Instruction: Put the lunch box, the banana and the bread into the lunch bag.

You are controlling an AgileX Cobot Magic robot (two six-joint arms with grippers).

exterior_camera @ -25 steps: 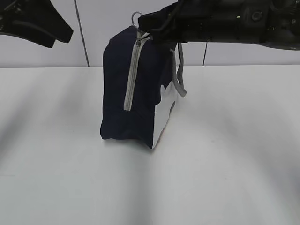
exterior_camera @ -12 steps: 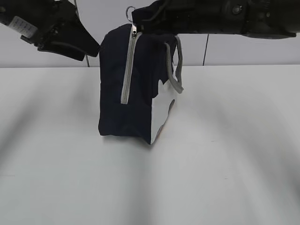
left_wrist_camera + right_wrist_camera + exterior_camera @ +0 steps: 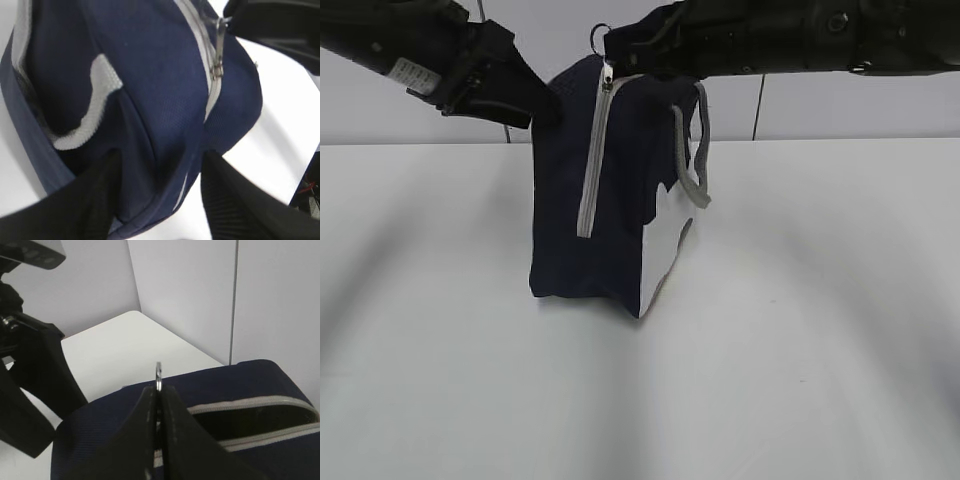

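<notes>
The navy lunch bag point(image 3: 560, 220) stands on end on the white table, its grey zipper point(image 3: 588, 190) running down the near face. My right gripper point(image 3: 615, 50) is shut on the zipper's metal ring pull point(image 3: 158, 371) at the bag's top; the zipper gapes a little in the right wrist view point(image 3: 250, 415). My left gripper point(image 3: 545, 105) is open at the bag's upper left corner. In the left wrist view its fingers point(image 3: 95, 200) straddle the bag's end point(image 3: 150, 65). The lunch box, banana and bread are out of view.
The bag's grey handles point(image 3: 698, 170) hang on its right side above the white panel point(image 3: 665, 250). The white table point(image 3: 800, 350) spreads around the bag. A pale panelled wall point(image 3: 820, 110) stands behind.
My left gripper has moved right and down from the upper left to the bag's top corner. The bag's top has shifted slightly left, with the ring still in my right gripper.
</notes>
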